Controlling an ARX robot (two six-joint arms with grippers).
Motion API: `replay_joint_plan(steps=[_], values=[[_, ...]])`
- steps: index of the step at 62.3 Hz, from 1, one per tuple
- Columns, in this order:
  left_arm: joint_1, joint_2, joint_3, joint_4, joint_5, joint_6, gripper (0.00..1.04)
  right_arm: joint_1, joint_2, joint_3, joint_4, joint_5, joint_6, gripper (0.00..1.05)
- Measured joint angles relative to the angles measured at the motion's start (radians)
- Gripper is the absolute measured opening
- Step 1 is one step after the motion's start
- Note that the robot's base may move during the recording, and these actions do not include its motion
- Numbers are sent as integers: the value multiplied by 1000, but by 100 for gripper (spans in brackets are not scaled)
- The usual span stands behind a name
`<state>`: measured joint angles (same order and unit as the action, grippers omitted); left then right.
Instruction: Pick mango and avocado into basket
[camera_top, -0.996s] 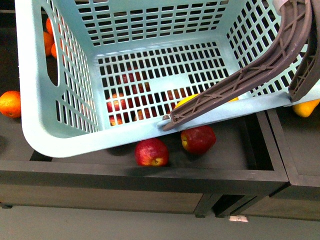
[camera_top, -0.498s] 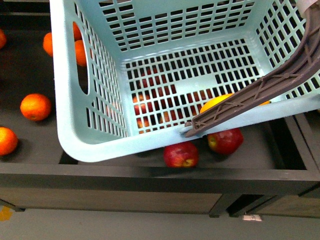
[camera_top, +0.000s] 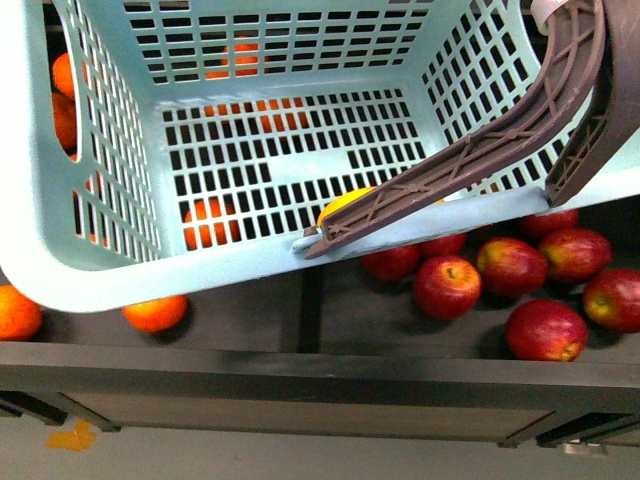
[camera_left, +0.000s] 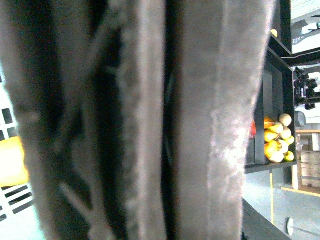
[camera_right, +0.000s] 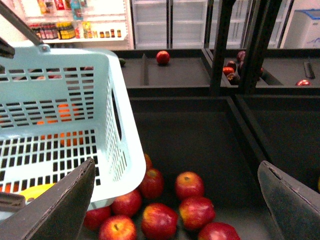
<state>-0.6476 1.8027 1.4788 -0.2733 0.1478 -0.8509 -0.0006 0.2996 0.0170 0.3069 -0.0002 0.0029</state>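
Note:
The light teal basket hangs close in front of me, above the shelf, with its brown handles raised at the right. A yellow mango lies on the basket floor beside the lower handle. My left gripper is shut on the basket; in its wrist view the blurred handle fills the frame and a bit of the mango shows at the edge. My right gripper is open over red apples, beside the basket. The avocado shows in no view.
Below the basket runs a dark shelf split by a divider. Oranges lie left of it, red apples right of it. Dark posts and further bins stand beyond. Yellow fruits sit on a far shelf.
The view and the basket have shifted left along the shelf. Oranges now lie under the basket, and a larger group of red apples shows at the right.

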Motion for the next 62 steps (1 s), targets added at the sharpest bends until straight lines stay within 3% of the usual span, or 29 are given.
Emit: replay_joint_plan(steps=[62], values=[[0,0,0,0,10,-1,28,0,0,0,0,1,0,96]])
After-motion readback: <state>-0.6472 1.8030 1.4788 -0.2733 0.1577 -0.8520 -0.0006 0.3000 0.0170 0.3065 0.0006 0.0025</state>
